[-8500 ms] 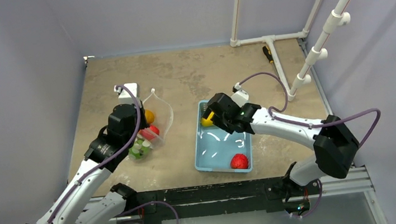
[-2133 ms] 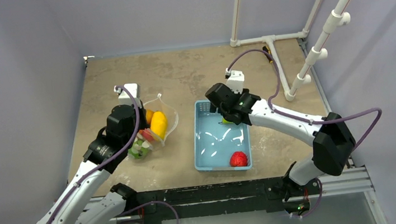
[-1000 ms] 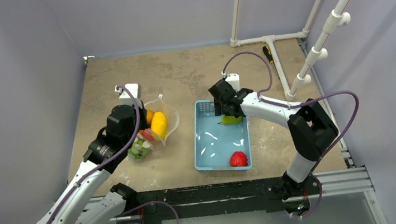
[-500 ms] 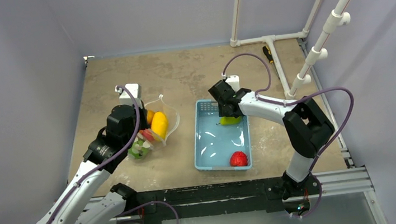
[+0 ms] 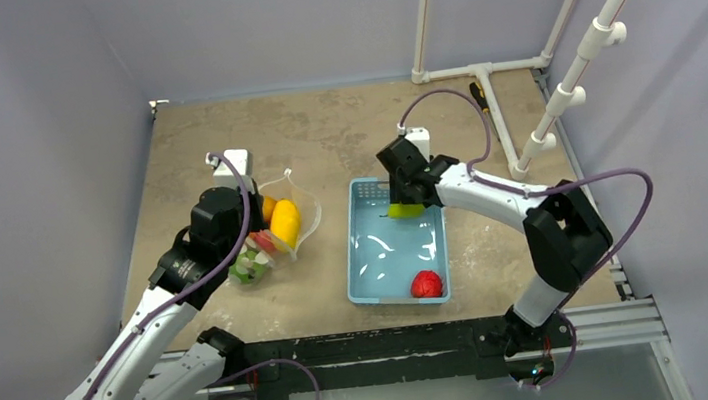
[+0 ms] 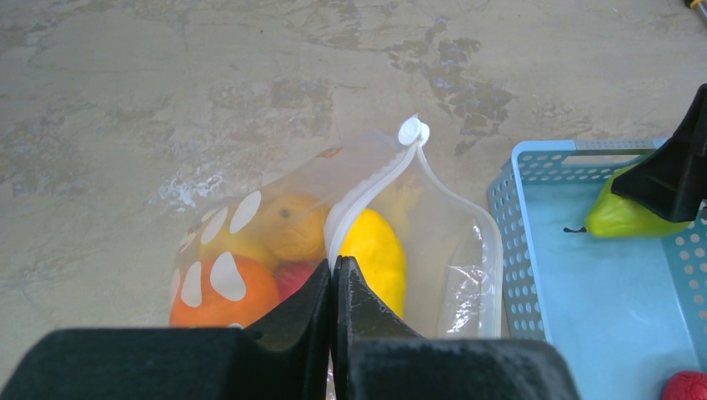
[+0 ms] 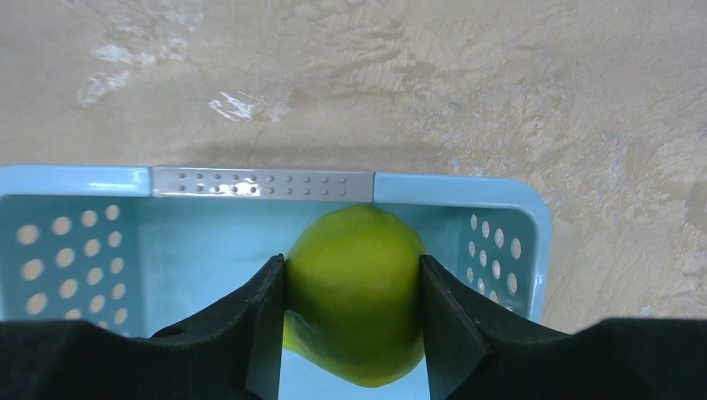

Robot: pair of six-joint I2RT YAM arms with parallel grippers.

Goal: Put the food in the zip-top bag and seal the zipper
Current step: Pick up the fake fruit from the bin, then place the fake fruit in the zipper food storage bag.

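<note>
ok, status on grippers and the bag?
Left gripper shut on zip-top bag rim, mouth open. Right gripper shut on green fruit in basket. Red fruit also there. Nothing between basket and bag.

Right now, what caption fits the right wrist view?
Right pincer grips a green toy fruit at the far end of the light-blue basket.

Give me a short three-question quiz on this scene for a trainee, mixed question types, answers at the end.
1. True or false: a red fruit lies in the blue basket.
2. Which thing do the fingers of the right gripper clasp? A green fruit; B spoon; C sponge.
3. Fill in: the left gripper pinches the mouth edge of the ____.
Key: 1 true; 2 A; 3 zip-top bag.
</note>
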